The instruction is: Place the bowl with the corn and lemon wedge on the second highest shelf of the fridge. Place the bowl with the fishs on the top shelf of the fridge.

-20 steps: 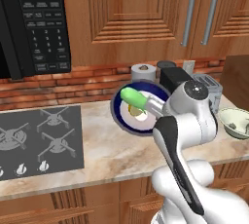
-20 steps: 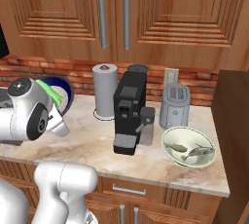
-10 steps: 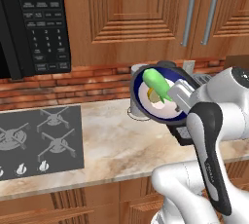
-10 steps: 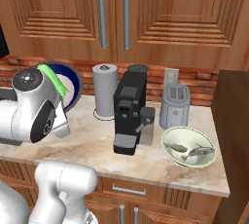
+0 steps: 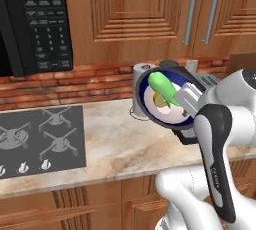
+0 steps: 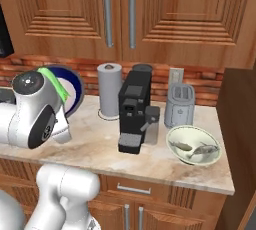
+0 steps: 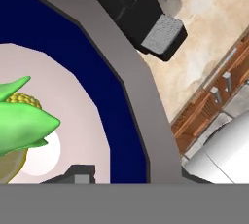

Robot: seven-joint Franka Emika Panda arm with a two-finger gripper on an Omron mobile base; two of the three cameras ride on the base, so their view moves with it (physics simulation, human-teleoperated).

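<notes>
Right base view, marble counter (image 6: 165, 161), wood cabinets (image 6: 165, 9), tool (image 5: 186, 98) gripping blue bowl (image 5: 150, 81) rim

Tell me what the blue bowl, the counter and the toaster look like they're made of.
The bowl with the corn and lemon wedge: likely glazed ceramic, with a smooth dark-blue rim band and a pale cream inside.
The counter: polished stone, probably marble, going by its beige mottled veining.
The toaster: seemingly brushed metal, an even silver-grey; being rendered, painted plastic can't be ruled out.

Wood cabinets (image 6: 165, 9), brick backsplash (image 5: 75, 81), marble counter (image 5: 120, 144), black microwave (image 5: 35, 21)
</notes>
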